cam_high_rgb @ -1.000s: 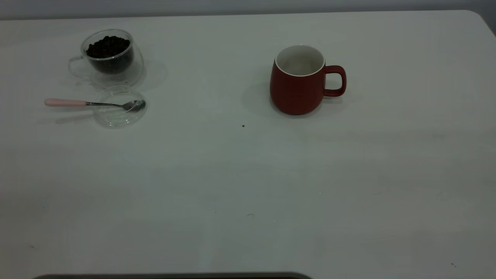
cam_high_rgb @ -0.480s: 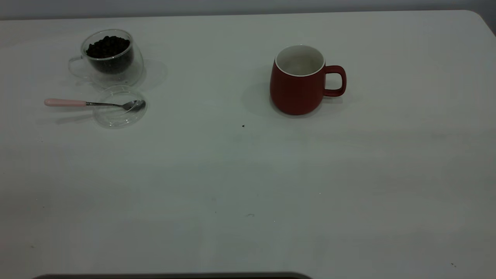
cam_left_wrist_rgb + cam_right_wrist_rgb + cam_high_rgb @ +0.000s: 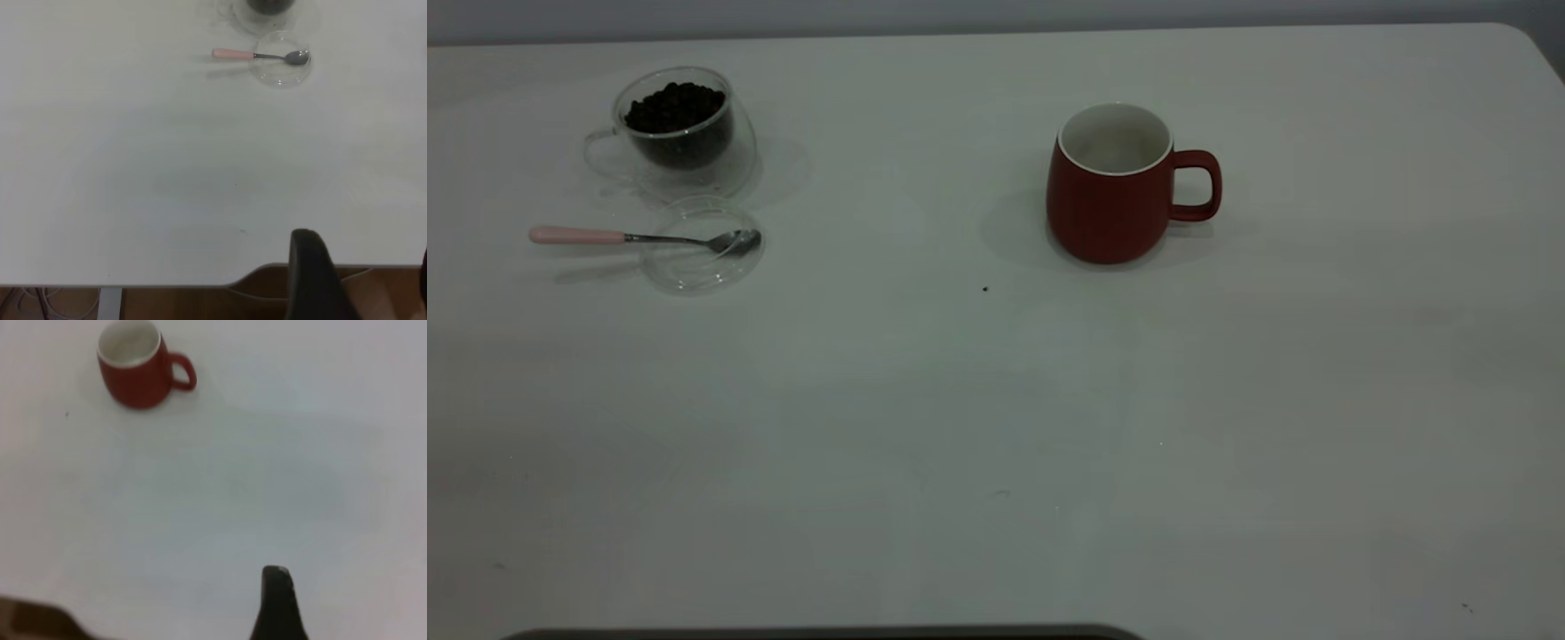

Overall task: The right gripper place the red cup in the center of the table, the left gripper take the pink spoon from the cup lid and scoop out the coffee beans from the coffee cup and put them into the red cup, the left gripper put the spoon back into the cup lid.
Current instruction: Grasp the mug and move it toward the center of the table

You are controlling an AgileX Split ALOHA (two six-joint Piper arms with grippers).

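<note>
The red cup (image 3: pixel 1112 187) stands upright and empty on the table (image 3: pixel 996 400), right of centre towards the back, handle to the right; it also shows in the right wrist view (image 3: pixel 133 370). The coffee cup (image 3: pixel 680 133) with coffee beans (image 3: pixel 674 107) stands at the back left. In front of it lies the cup lid (image 3: pixel 703 244), with the pink spoon (image 3: pixel 640 237) resting across it, bowl on the lid, handle to the left. The left gripper (image 3: pixel 369 280) is open and empty over the table's near edge, far from the spoon (image 3: pixel 257 55). The right gripper (image 3: pixel 350 603) is open and empty, far from the red cup.
Neither gripper shows in the exterior view. A tiny dark speck (image 3: pixel 985 288) lies on the table front left of the red cup. The table's near edge (image 3: pixel 200 283) and brown floor (image 3: pixel 373 293) show in the left wrist view.
</note>
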